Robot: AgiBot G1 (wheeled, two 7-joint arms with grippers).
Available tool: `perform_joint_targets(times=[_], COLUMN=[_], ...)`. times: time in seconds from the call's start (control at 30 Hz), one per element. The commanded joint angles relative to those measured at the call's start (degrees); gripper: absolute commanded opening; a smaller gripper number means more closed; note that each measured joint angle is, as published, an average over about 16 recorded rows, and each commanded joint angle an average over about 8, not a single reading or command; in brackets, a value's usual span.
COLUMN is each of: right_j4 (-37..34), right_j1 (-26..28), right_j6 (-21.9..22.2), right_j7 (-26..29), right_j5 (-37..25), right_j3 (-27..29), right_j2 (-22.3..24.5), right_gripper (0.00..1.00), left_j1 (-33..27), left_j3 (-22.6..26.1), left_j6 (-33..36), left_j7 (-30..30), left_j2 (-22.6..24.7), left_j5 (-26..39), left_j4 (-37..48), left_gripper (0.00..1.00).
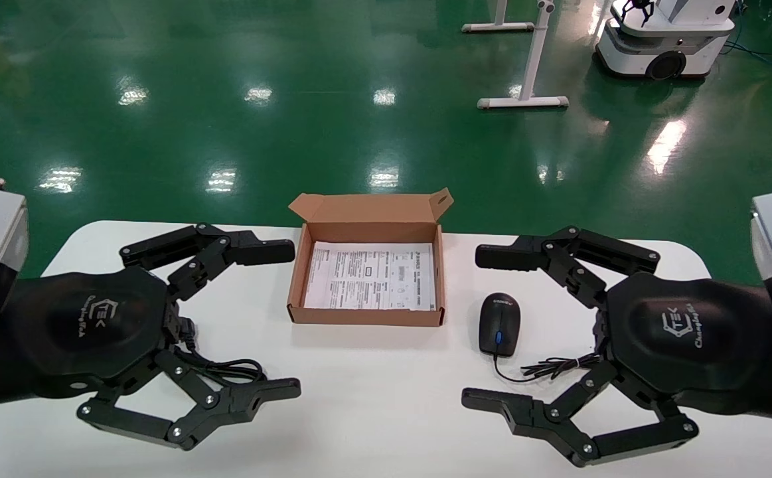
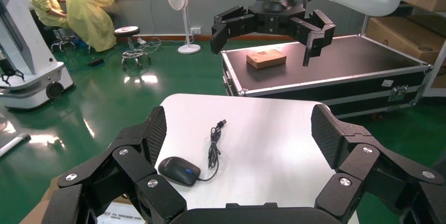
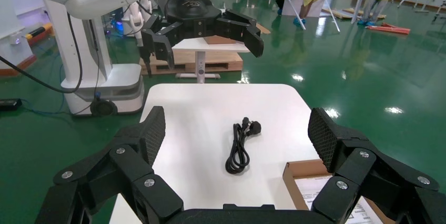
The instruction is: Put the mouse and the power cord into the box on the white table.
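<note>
Mouse (image 1: 499,324) lies well below open right gripper (image 1: 485,325).

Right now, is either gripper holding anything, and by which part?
Nothing is held. The left gripper and right gripper hover open above the white table.

The white table (image 1: 372,392) fills the lower half of the head view, plain and unpatterned, against a glossy green floor (image 1: 226,79) across the top. At centre sits the brown cardboard box (image 1: 299,279), its bottom lined by a white sheet (image 1: 369,279) covered in fine black print. Right of centre lies the black mouse (image 1: 499,324) with a blue scroll wheel. The black power cord (image 3: 239,148) shows in the middle of the right wrist view. Both grippers, left (image 1: 279,318) and right (image 1: 485,325), are matte black with pale logo lettering.
</note>
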Motion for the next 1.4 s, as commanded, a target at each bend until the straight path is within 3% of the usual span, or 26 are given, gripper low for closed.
perform_joint_targets(times=[0.03,0.63,0.83,1.13,1.4], right_j4=[0.0,-0.03,-0.84,-10.74,-25.07], right_j1=[0.0,0.03,0.34,3.63,10.04], right_j6=[0.0,0.0,-0.54,-3.55,-3.43], right_j7=[0.0,-0.03,-1.91,-12.39,-27.0], right_j5=[0.0,-0.04,-1.96,-11.78,-24.7], right_j3=[0.0,-0.03,-0.18,-2.52,-8.49], right_j2=[0.0,-0.01,0.61,1.44,-1.16], right_gripper=[1.0,1.0,1.0,1.0,1.0], left_j1=[0.0,-0.01,-2.64,-13.47,-21.29], left_j3=[0.0,0.05,2.24,13.17,22.66], left_j6=[0.0,0.12,3.21,5.26,5.11], left_j7=[0.0,0.02,1.04,7.7,16.71], left_j2=[0.0,-0.06,-1.19,-3.25,0.46], left_j5=[0.0,0.1,3.88,17.67,30.29], left_j4=[0.0,-0.07,-0.66,2.18,10.11], left_gripper=[1.0,1.0,1.0,1.0,1.0])
